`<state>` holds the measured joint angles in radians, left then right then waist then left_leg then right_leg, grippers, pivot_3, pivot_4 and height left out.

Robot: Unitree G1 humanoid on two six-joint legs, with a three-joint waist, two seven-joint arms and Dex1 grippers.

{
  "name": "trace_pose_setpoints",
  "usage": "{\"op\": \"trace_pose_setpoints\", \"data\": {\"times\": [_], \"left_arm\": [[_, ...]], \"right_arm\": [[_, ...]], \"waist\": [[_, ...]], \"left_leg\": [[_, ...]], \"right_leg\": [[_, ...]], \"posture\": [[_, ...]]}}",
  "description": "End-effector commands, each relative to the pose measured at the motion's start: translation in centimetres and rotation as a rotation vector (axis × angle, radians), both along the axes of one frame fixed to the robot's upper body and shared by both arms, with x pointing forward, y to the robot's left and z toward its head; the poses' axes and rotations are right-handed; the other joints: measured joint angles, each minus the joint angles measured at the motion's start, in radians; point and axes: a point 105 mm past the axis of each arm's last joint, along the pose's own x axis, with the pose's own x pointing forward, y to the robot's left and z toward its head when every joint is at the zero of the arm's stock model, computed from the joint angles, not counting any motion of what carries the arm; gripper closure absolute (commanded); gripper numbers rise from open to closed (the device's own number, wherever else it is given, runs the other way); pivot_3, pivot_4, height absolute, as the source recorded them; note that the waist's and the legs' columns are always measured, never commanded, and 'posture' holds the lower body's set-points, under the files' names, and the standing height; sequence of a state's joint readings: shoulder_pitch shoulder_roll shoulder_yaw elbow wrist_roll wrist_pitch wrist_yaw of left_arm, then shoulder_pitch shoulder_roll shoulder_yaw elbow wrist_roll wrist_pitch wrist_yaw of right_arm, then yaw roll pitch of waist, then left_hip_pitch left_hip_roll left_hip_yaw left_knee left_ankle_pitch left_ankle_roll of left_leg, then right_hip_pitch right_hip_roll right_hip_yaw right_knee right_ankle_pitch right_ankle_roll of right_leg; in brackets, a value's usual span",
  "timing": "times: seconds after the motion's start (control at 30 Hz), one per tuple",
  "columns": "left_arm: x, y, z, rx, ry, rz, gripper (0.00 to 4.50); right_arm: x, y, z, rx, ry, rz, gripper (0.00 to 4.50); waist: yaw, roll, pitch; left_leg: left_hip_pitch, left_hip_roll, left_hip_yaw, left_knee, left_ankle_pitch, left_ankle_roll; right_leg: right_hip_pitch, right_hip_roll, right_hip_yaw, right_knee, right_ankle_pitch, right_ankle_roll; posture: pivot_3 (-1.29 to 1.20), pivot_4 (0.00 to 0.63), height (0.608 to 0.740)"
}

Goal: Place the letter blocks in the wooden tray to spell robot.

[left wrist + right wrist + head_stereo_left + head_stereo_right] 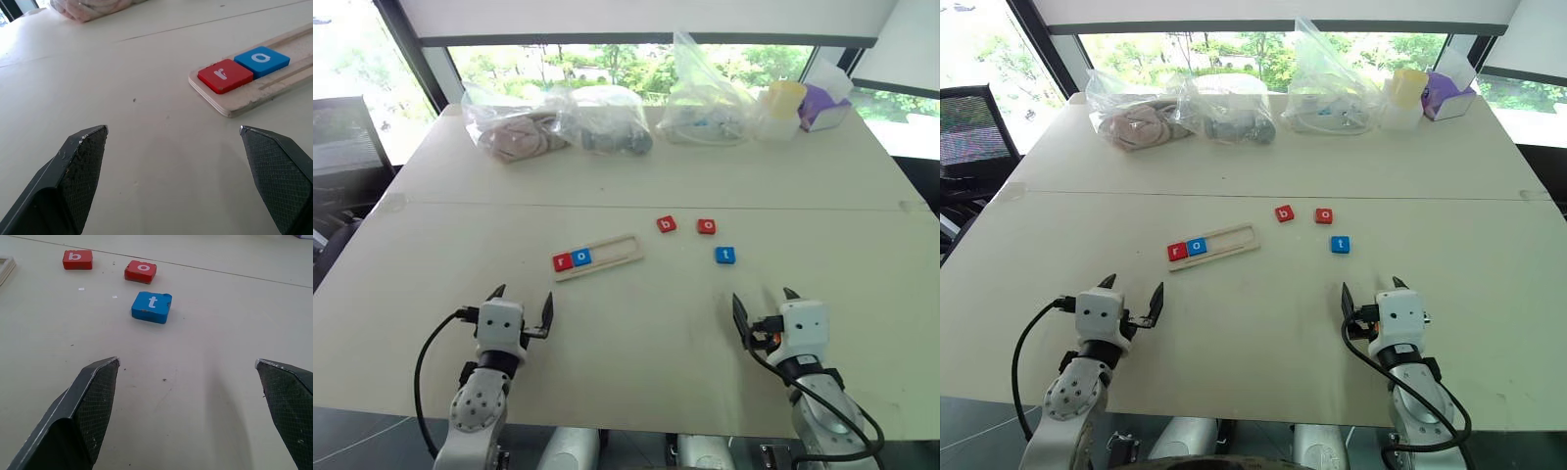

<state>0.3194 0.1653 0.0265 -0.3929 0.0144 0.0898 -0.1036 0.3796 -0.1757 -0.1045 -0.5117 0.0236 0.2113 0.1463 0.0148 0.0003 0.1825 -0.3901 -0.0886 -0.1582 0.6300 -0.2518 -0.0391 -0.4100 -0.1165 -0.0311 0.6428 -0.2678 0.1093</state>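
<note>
The wooden tray (598, 257) lies slanted near the table's middle. A red r block (562, 261) and a blue o block (581, 257) fill its left end; the rest of the slot is bare. To its right, loose on the table, lie a red b block (667, 224), a red o block (707, 226) and a blue t block (725, 255). My left gripper (523, 306) hovers open near the front edge, short of the tray's left end. On the other side my right gripper (764, 308) is open too, just short of the t block (151, 307).
Along the far edge of the white table (636, 333) sit several clear plastic bags (558, 122) of items, a yellow cup (783, 98) and a purple box (823, 106). A black chair (974, 127) stands off the table's left side.
</note>
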Motion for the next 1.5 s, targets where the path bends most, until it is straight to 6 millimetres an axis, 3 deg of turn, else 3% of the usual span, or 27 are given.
{"op": "trace_pose_setpoints", "data": {"times": [0.03, 0.83, 1.13, 1.3, 1.5], "left_arm": [[0.2, 0.2, 0.9, -0.019, -0.027, 0.005, 0.02], [0.4, -1.2, 1.6, -0.057, -0.006, -0.065, 0.02], [0.6, -1.7, 1.6, -0.082, 0.022, -0.129, 0.02], [2.0, -1.2, 2.8, -0.066, 0.049, -0.334, 0.02], [5.6, 1.9, 5.4, 0.018, 0.117, -0.568, 0.02]], "right_arm": [[-0.1, 0.0, 0.5, 0.0, -0.028, 0.01, 0.0], [0.8, 0.0, 0.5, -0.017, -0.027, 0.047, 0.0], [0.9, 0.8, 1.0, -0.024, -0.028, 0.109, 0.0], [2.0, 0.5, 1.8, -0.028, -0.029, 0.149, 0.0], [3.6, 1.1, 3.6, -0.042, -0.074, 0.209, 0.0]], "waist": [[-0.001, 0.0, 0.0], [-0.001, 0.0, 0.0], [-0.001, 0.0, 0.0], [-0.002, 0.0, 0.0], [-0.003, 0.001, 0.0]], "left_leg": [[0.0, 0.0, 0.0, 0.0, 0.0, 0.0], [0.0, 0.0, 0.0, 0.001, 0.0, 0.0], [0.0, 0.0, 0.0, 0.001, 0.0, 0.0], [0.001, 0.0, 0.0, 0.002, 0.0, 0.0], [0.003, 0.001, 0.0, 0.001, 0.0, 0.0]], "right_leg": [[0.0, 0.0, 0.0, 0.0, 0.0, 0.0], [0.0, 0.0, 0.0, 0.0, 0.0, 0.0], [0.0, 0.0, 0.0, 0.001, 0.0, 0.0], [0.0, 0.001, -0.001, 0.002, 0.0, -0.001], [0.0, 0.003, -0.001, 0.004, 0.001, -0.002]], "posture": [[0.0, 0.15, 0.74], [0.0, 0.15, 0.74], [0.0, 0.15, 0.74], [0.0, 0.15, 0.74], [0.0, 0.15, 0.74]]}}
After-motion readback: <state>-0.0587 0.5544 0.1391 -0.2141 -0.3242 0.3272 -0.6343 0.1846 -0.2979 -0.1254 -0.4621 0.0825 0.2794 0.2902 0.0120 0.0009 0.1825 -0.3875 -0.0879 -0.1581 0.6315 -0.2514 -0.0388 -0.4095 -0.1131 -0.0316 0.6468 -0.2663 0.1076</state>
